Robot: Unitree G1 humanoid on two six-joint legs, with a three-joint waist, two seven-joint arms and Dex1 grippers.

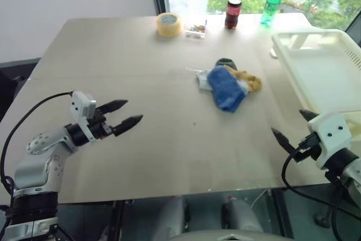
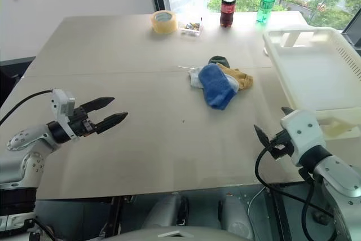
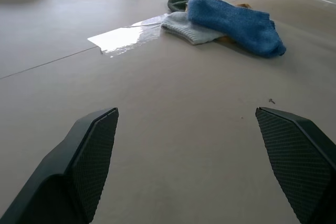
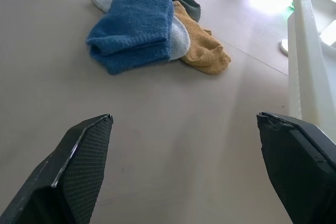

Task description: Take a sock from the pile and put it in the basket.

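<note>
While nothing's grabbed yet, both arms are hovering.
Left gripper (image 1: 125, 114) and right gripper (image 4: 184, 166) are gaping wide, facing the sock pile (image 1: 228, 83) beside the basket (image 1: 324, 71).

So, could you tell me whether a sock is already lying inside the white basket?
No, the basket looks bare inside, and the socks lie in the pile on the table.

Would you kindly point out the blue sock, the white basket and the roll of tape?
blue sock (image 1: 225, 88), left eye view, middle of its folded body.
white basket (image 1: 293, 42), left eye view, near rim.
roll of tape (image 1: 168, 24), left eye view, outer side.
</note>
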